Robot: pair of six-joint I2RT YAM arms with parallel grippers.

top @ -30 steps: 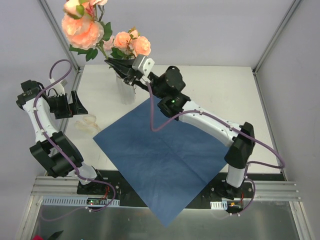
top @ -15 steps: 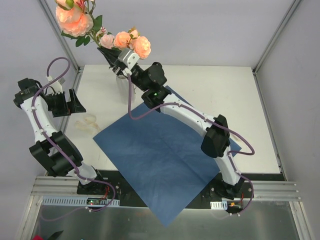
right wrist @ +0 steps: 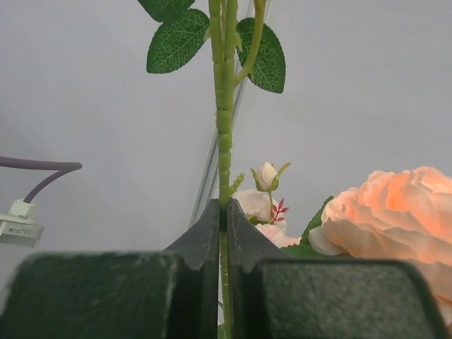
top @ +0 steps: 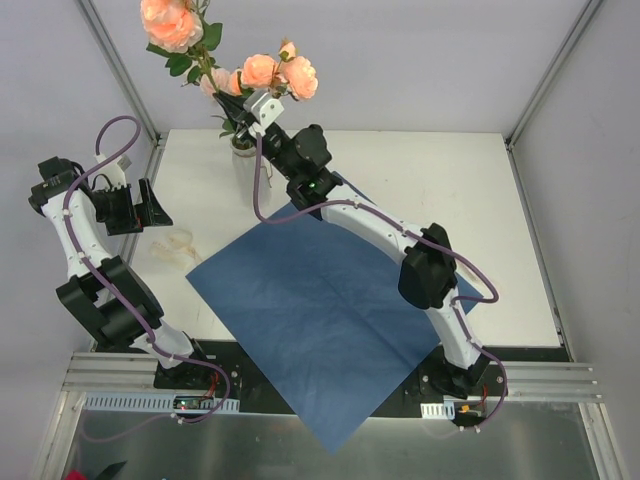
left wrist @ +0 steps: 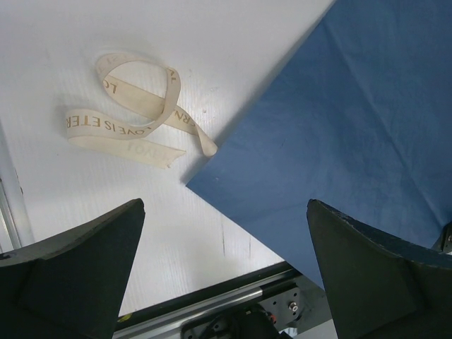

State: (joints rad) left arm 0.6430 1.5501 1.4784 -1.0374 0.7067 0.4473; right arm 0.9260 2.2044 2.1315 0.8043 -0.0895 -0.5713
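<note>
At the left, the left gripper (top: pixel 152 206) is held with its fingers (left wrist: pixel 85 261) spread wide apart and nothing between them, above the white table (top: pixel 450 180). A cream printed ribbon (left wrist: pixel 134 116) is seen lying loose just beyond it, near the corner of a blue cloth (top: pixel 330 300). Further right, by a pale vase (top: pixel 243 172), the right gripper (right wrist: pixel 224 212) is clamped on a green flower stem (right wrist: pixel 224 106). The stem is held upright between the closed fingertips, with its peach rose (top: pixel 170 22) raised well above the vase.
</note>
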